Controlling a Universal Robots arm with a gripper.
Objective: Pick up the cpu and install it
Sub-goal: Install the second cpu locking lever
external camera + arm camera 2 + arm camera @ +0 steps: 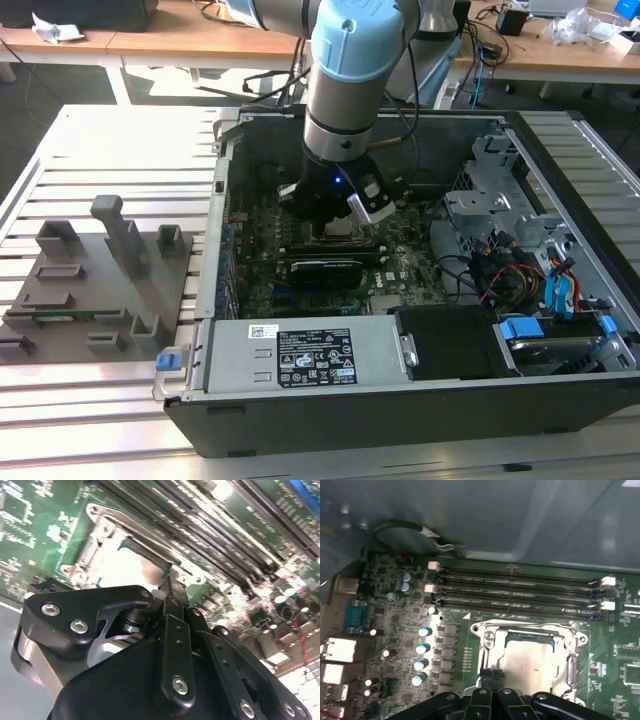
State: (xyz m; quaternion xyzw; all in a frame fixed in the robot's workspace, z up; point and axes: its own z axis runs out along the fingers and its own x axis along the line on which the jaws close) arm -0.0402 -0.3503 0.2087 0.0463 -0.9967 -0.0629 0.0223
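Note:
The cpu [535, 662] is a pale, silvery square plate lying flat inside the metal socket frame [487, 635] on the green motherboard. My gripper [492, 672] is shut, its two black fingertips pressed together at the cpu's near edge, and nothing shows between them. In the second wrist view the gripper [170, 582] ends right at the rim of the cpu [135, 567], within the socket frame [100, 517]. In the exterior view the arm reaches down into the open computer case [230, 300], with the gripper [335, 222] just above the cpu [338, 233].
Black memory slots [520, 587] run along one side of the socket. A long black card [325, 270] lies just in front of the gripper. A drive cage [490, 200] and cables [520, 275] fill the case's right end. A grey fixture plate [90, 280] sits outside, on the exterior view's left.

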